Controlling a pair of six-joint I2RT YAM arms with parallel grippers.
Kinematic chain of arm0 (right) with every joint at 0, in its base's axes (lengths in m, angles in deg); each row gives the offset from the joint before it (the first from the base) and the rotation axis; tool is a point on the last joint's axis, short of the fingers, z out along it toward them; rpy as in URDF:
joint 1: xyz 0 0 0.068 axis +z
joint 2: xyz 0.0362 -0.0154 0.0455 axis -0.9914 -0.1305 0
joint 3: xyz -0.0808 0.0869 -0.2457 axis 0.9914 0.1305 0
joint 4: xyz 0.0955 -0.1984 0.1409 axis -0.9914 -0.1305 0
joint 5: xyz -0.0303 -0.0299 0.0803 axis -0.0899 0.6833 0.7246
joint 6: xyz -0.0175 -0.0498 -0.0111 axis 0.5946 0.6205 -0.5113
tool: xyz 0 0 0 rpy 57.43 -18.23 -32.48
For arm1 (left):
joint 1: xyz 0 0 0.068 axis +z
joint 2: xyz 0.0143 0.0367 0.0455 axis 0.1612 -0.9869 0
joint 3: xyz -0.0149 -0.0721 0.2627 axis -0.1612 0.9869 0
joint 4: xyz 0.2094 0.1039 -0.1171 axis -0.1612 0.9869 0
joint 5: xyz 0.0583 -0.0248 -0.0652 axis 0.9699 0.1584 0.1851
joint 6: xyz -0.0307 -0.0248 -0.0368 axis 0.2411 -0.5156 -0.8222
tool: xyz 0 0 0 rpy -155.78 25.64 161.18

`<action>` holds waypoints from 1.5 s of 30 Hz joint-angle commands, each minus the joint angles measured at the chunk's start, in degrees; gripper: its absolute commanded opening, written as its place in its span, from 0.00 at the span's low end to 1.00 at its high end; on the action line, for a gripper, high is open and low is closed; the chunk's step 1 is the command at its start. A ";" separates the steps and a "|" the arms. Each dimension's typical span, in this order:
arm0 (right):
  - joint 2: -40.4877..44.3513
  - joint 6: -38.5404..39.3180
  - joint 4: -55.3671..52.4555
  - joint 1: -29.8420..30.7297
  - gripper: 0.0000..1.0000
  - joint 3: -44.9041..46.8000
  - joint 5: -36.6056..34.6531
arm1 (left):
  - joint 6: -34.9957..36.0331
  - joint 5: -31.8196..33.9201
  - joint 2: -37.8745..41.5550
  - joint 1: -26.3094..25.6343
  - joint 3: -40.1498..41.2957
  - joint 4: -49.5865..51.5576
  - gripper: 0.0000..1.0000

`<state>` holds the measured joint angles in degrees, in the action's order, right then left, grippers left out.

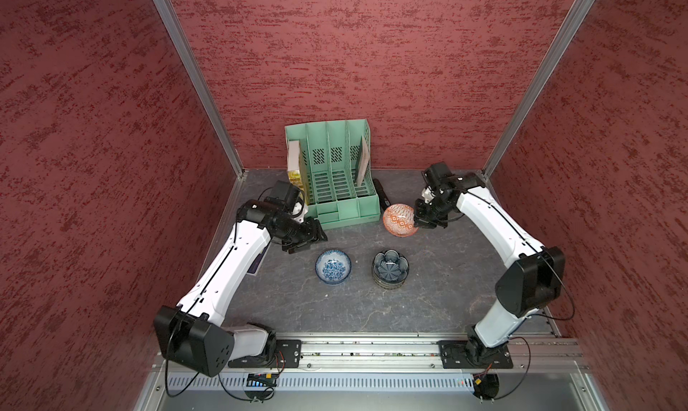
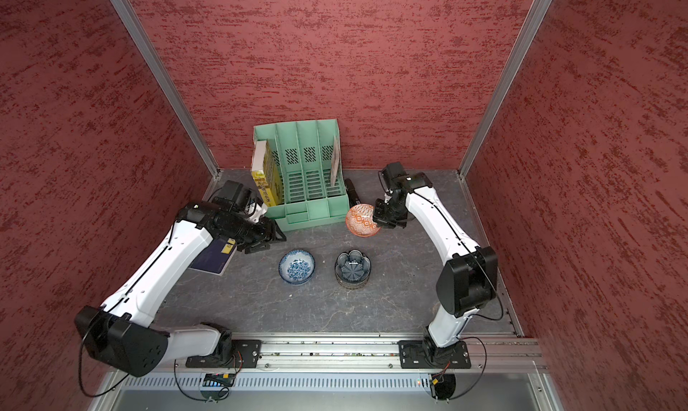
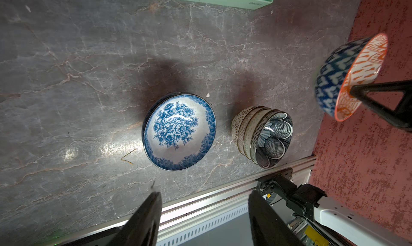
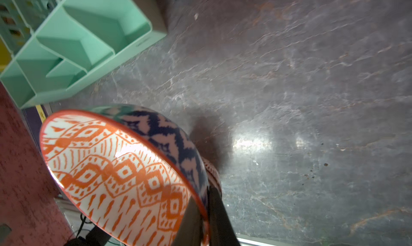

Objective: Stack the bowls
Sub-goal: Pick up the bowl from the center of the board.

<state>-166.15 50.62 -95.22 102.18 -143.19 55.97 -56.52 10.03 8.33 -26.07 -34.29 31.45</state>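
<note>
While the table (image 1: 335, 308) carries the green organizer (image 1: 337, 213) at its far side, I see the stacked bowls (image 1: 390, 275), dark flower one on top, near the middle, with a blue-white floral bowl (image 1: 333, 267) just left of them. My left jaws hang open and empty, farther left. My right jaws grip the orange-red bowl (image 1: 398, 219) by its rim, tilted above the table, beside the organizer's right corner.

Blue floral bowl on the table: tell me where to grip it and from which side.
Pinch the rim of the blue floral bowl, one finger inside and one outside, descending on the edge nearest the open left gripper. It sits upright, mouth up, thin-walled; the stack of bowls stands apart on the other side.
</note>
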 commanded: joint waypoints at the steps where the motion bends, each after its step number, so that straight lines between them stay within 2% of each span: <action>1: 0.89 -0.18 -4.00 5.54 0.00 -3.16 1.68 | 1.19 -1.54 -1.60 -1.24 -4.12 1.68 0.64; 8: -2.98 -1.16 -6.25 15.56 0.00 -8.04 1.59 | 0.73 -0.35 -5.13 -5.94 -7.40 2.44 0.60; 15: -6.38 -1.74 -6.91 20.58 0.00 -11.33 1.79 | 0.71 1.11 -6.19 -9.60 -5.77 1.79 0.55; 18: -7.24 -1.74 -7.10 21.62 0.00 -12.21 2.34 | 0.62 1.21 -6.46 -9.96 -4.72 1.27 0.48; 27: -7.61 -1.98 -7.10 22.66 0.00 -12.99 3.47 | 0.97 2.02 -7.97 -10.68 -3.07 0.43 0.43; 35: -8.01 -1.83 -7.37 23.07 0.00 -13.75 4.00 | 0.86 2.51 -8.51 -11.32 -2.72 -0.15 0.34; 45: -8.71 -1.76 -7.52 23.43 0.00 -14.44 4.37 | 0.97 3.05 -9.02 -11.68 -2.57 -0.15 0.09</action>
<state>-174.89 48.94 -102.43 125.05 -154.90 58.57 -56.15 11.39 0.16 -37.66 -37.37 31.47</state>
